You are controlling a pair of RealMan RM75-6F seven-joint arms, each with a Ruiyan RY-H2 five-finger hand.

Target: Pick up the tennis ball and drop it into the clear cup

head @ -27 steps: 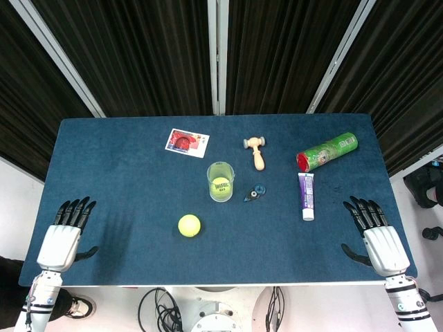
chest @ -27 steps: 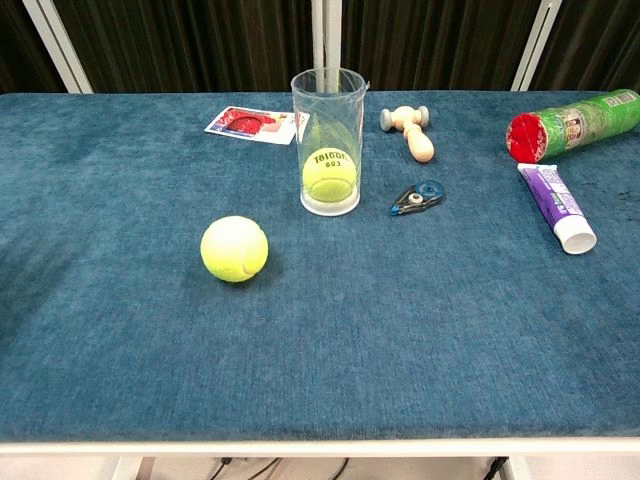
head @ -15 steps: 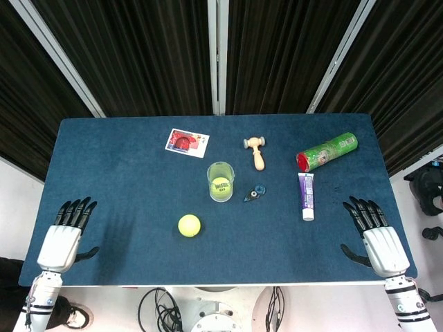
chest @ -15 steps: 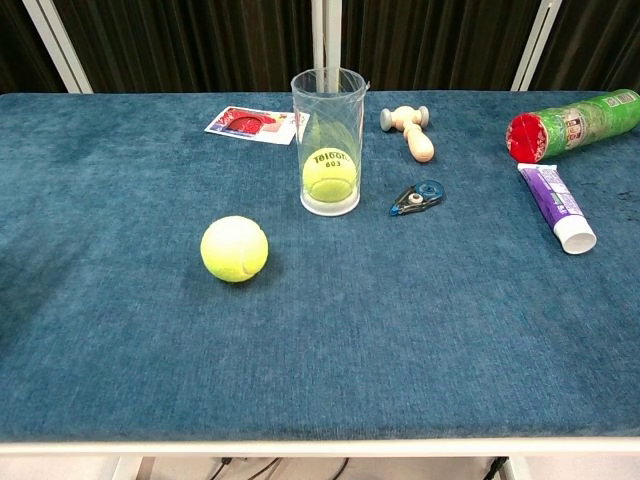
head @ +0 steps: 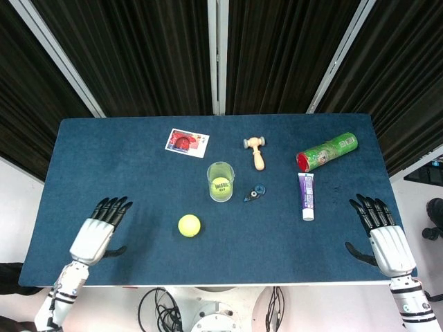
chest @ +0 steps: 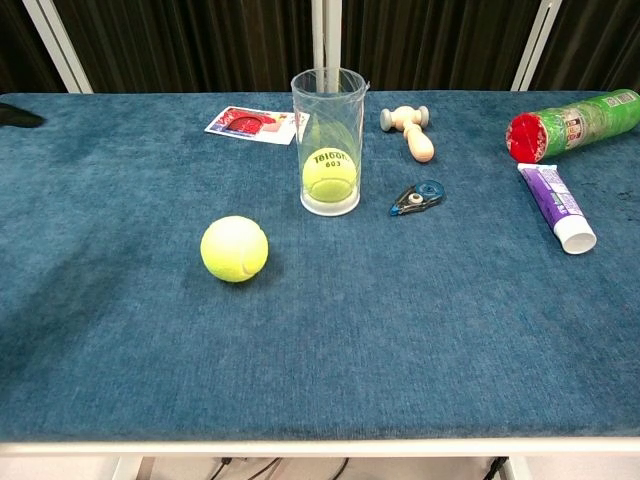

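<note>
Our left hand [head: 97,232], fingers apart and empty, lies nearer the loose yellow-green tennis ball [head: 189,225] on the blue worktop [head: 124,166]; the tall clear plastic cup [head: 221,181], already holding 1 ball, stands just beyond. Our right hand [head: 385,238] is likewise spread, well apart.

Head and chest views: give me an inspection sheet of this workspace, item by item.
Surface: table under blue cloth.
Job's things: loose tennis ball in front of the upright clear cup; the cup already holds a second ball.
Clutter: card, wooden mallet, tape dispenser, purple tube, green canister lying on its side.
Hands: left hand and right hand flat, holding nothing.
Cables: bundles below the near table edge.
Surroundings: dark curtains behind.
</note>
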